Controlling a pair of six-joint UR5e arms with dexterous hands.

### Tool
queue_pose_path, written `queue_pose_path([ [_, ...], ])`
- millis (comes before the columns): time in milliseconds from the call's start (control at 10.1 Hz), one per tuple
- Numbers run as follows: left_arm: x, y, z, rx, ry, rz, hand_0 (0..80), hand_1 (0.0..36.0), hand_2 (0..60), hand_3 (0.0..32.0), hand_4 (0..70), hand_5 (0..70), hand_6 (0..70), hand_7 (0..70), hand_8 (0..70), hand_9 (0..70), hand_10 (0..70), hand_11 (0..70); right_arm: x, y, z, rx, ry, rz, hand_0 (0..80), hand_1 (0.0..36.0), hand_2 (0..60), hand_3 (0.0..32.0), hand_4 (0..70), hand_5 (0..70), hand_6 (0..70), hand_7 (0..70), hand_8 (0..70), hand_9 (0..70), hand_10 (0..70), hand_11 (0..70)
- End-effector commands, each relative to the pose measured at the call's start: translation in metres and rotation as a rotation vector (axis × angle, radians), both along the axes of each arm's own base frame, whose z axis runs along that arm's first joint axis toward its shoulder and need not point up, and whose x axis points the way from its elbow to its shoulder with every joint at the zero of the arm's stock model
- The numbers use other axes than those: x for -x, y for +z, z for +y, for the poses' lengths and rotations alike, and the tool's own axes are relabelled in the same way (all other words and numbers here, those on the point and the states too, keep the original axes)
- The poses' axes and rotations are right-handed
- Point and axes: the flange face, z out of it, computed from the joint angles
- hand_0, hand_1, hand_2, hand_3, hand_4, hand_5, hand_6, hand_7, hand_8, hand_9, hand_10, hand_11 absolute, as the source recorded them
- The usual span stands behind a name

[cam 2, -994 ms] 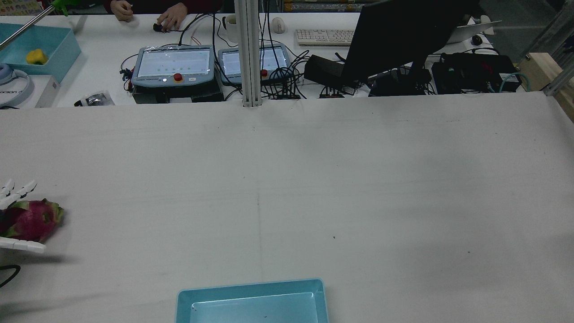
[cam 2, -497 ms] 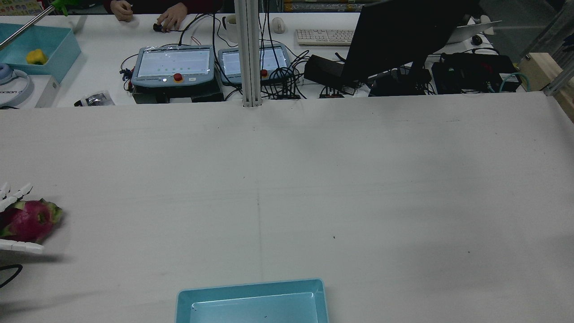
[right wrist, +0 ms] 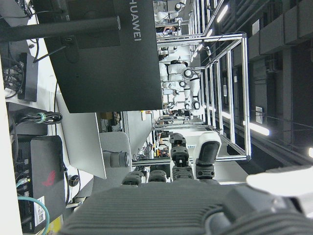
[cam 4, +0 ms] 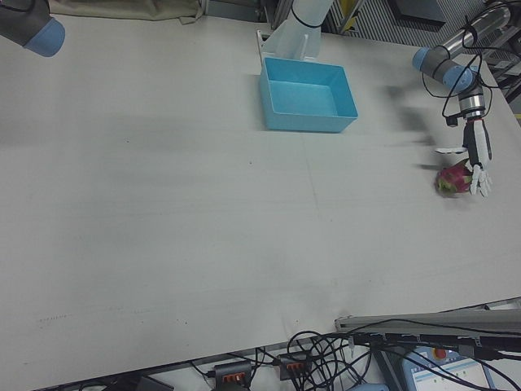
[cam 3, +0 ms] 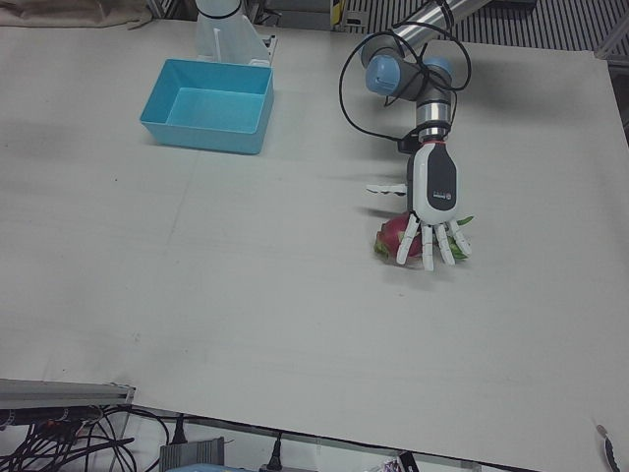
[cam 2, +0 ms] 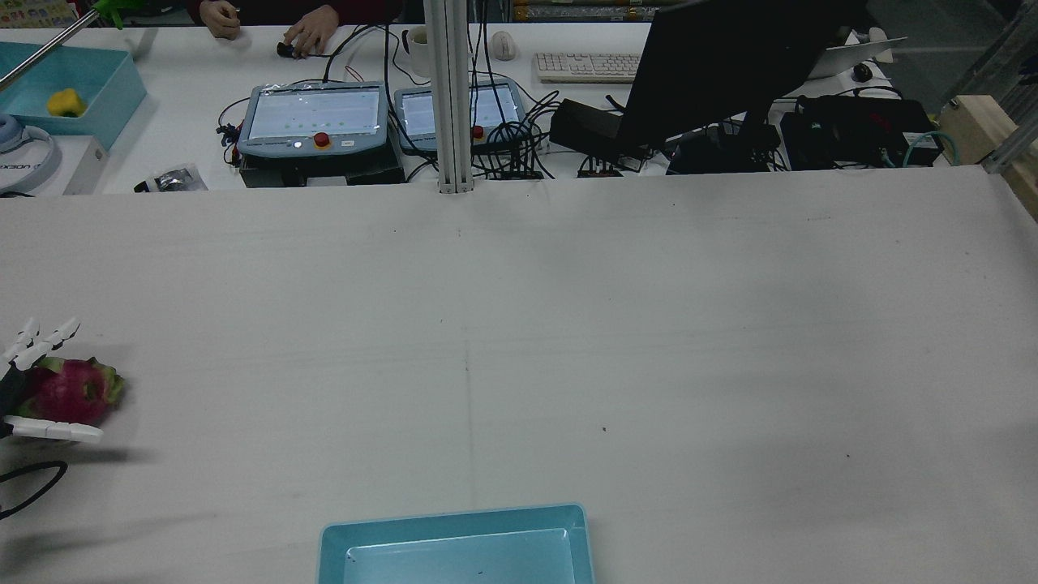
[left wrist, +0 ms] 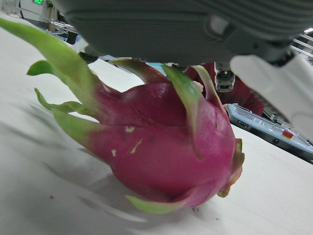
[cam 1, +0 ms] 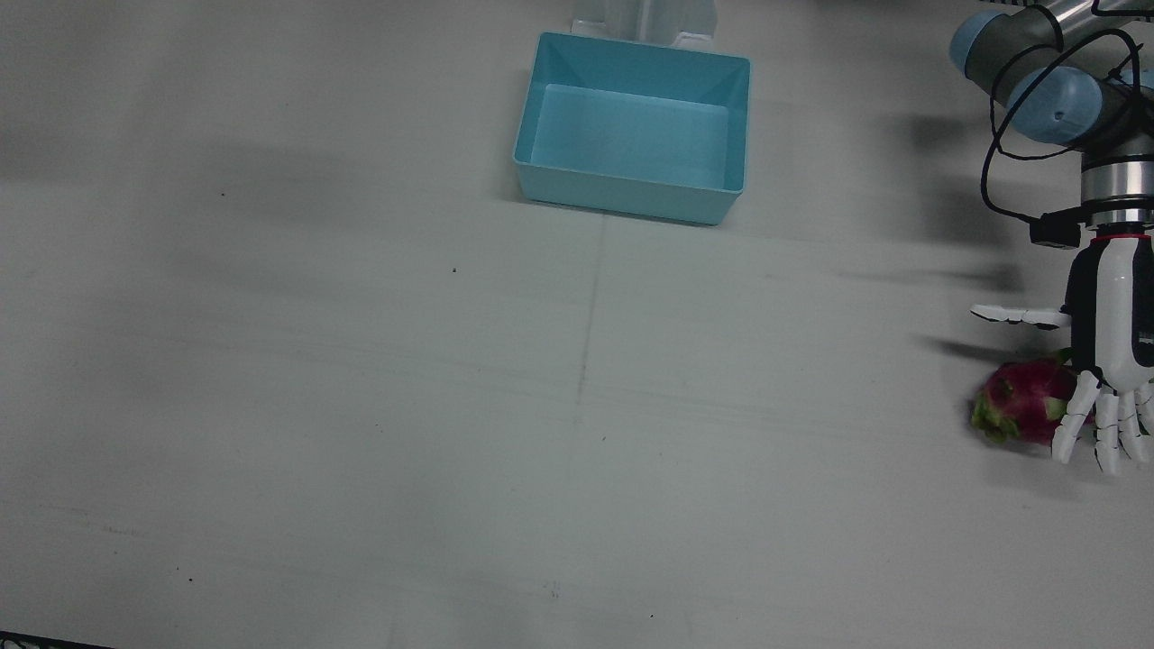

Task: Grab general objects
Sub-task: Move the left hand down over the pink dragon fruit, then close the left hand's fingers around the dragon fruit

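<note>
A pink dragon fruit point(cam 1: 1023, 401) with green scales lies on the white table at the far edge of my left arm's side. My left hand point(cam 1: 1113, 361) is low beside it, fingers point(cam 3: 437, 241) reaching past it and the thumb point(cam 1: 1014, 315) stretched out to one side, clear of it. The hand is open. In the left hand view the fruit point(left wrist: 166, 147) rests on the table just beside the palm. The rear view shows the fruit point(cam 2: 77, 391) between the fingers and thumb of that hand point(cam 2: 12, 385). My right hand point(right wrist: 171, 210) shows only in its own view, raised and holding nothing.
A light blue bin point(cam 1: 631, 50) stands near the robot's side at the middle of the table. Beyond the far edge are teach pendants point(cam 2: 312, 118), cables, a monitor point(cam 2: 730, 65) and a person's hands point(cam 2: 312, 32).
The left hand has shifted a little forward and inward beside the fruit. The fruit has rolled slightly and sits a bit further from the table's left edge.
</note>
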Motion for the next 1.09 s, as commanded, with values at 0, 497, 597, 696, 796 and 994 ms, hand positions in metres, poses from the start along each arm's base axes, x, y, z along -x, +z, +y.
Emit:
queue_pose_path([
  [0,-0.005,0.001,-0.004,0.004,-0.008,-0.019,50.0,10.9,0.0,32.0,0.0,0.0,0.0,0.0,0.0,0.0,0.2,2.0,0.000,0.000,0.000,0.000,0.000,0.000,0.0,0.0,0.0,0.0,0.0,0.0,0.0,0.0,0.0,0.0,0.0,0.0],
  [497,-0.009,0.010,-0.011,-0.013,-0.073,-0.066,50.5,12.1,0.0,32.0,0.0,0.0,0.0,0.0,0.0,0.0,0.0,1.0,0.000,0.000,0.000,0.000,0.000,0.000,0.0,0.0,0.0,0.0,0.0,0.0,0.0,0.0,0.0,0.0,0.0,0.0],
  [597,-0.009,0.009,-0.011,-0.015,-0.075,-0.065,50.8,12.4,0.0,32.0,0.0,0.0,0.0,0.0,0.0,0.0,0.0,1.2,0.000,0.000,0.000,0.000,0.000,0.000,0.0,0.0,0.0,0.0,0.0,0.0,0.0,0.0,0.0,0.0,0.0,0.0],
  [696,-0.013,0.004,-0.014,-0.021,-0.078,-0.055,50.5,12.2,0.0,32.0,0.0,0.0,0.0,0.0,0.0,0.0,0.0,0.9,0.000,0.000,0.000,0.000,0.000,0.000,0.0,0.0,0.0,0.0,0.0,0.0,0.0,0.0,0.0,0.0,0.0,0.0],
  [796,-0.017,0.000,-0.015,-0.025,-0.079,-0.044,50.4,12.1,0.0,32.0,0.0,0.0,0.0,0.0,0.0,0.0,0.0,0.7,0.000,0.000,0.000,0.000,0.000,0.000,0.0,0.0,0.0,0.0,0.0,0.0,0.0,0.0,0.0,0.0,0.0,0.0],
  [994,-0.023,-0.006,-0.019,-0.028,-0.077,-0.044,50.4,12.3,0.0,32.0,0.0,0.0,0.0,0.0,0.0,0.0,0.0,1.6,0.000,0.000,0.000,0.000,0.000,0.000,0.0,0.0,0.0,0.0,0.0,0.0,0.0,0.0,0.0,0.0,0.0,0.0],
])
